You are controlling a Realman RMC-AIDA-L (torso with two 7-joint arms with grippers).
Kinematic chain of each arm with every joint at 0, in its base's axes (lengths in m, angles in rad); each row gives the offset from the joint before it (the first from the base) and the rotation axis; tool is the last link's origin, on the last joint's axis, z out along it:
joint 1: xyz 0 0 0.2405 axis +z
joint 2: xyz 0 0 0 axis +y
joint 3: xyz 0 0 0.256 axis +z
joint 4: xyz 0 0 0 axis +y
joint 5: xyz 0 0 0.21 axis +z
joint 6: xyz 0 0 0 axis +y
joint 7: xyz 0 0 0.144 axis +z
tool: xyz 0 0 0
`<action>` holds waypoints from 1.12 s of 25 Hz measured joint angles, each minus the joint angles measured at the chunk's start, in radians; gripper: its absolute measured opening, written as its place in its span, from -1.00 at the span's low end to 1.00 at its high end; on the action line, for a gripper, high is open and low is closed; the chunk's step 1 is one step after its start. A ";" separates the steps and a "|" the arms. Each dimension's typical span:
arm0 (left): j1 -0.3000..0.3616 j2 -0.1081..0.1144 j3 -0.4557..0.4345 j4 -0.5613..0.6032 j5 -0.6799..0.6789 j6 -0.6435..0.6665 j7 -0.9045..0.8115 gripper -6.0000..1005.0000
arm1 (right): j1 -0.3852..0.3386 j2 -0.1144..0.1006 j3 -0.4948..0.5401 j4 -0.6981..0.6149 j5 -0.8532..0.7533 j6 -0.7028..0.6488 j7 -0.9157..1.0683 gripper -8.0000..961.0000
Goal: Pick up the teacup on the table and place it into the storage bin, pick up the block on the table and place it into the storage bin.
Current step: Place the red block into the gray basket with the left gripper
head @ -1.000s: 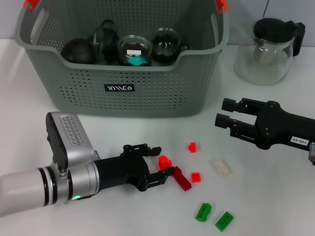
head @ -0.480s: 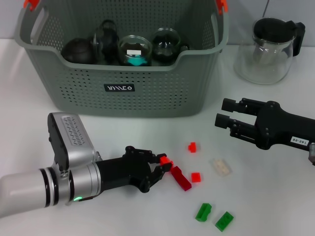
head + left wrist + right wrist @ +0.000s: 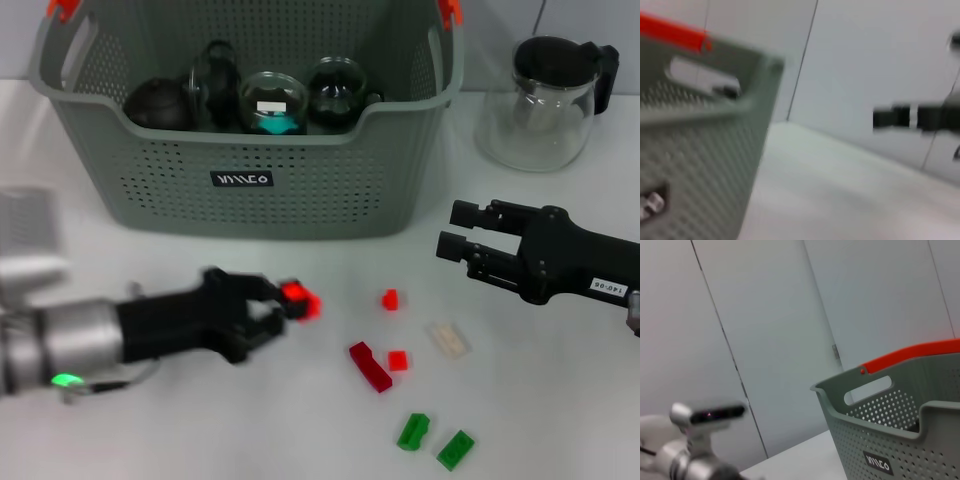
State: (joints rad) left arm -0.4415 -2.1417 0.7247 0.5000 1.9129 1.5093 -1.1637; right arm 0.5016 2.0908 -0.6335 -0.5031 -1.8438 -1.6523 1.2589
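My left gripper (image 3: 286, 304) is shut on a small red block (image 3: 301, 298) and holds it above the table, in front of the storage bin (image 3: 250, 185). The left arm is smeared by motion. The grey perforated bin also appears in the left wrist view (image 3: 700, 150) and the right wrist view (image 3: 910, 430). Inside it lie several teapots, one dark (image 3: 160, 102) and the others of glass (image 3: 273, 102). No teacup shows on the table. My right gripper (image 3: 452, 231) hovers open at the right with nothing in it.
Loose blocks lie on the table: a small red one (image 3: 390, 298), a long dark red one (image 3: 369, 365), another red one (image 3: 398, 360), a cream one (image 3: 450, 340) and two green ones (image 3: 413, 430). A glass pitcher (image 3: 545, 95) stands at the back right.
My left gripper closed on the small red block, lifted it off the table and drew back to the left. The right arm has not moved.
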 joint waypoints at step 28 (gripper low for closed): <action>-0.377 0.151 -0.020 0.249 -0.056 -0.160 -0.700 -0.46 | 0.009 0.003 -0.008 0.002 0.000 0.005 -0.003 0.15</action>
State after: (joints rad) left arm -0.8187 -1.9909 0.7043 0.7486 1.8569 1.3495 -1.8640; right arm 0.5104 2.0939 -0.6412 -0.5007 -1.8438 -1.6468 1.2563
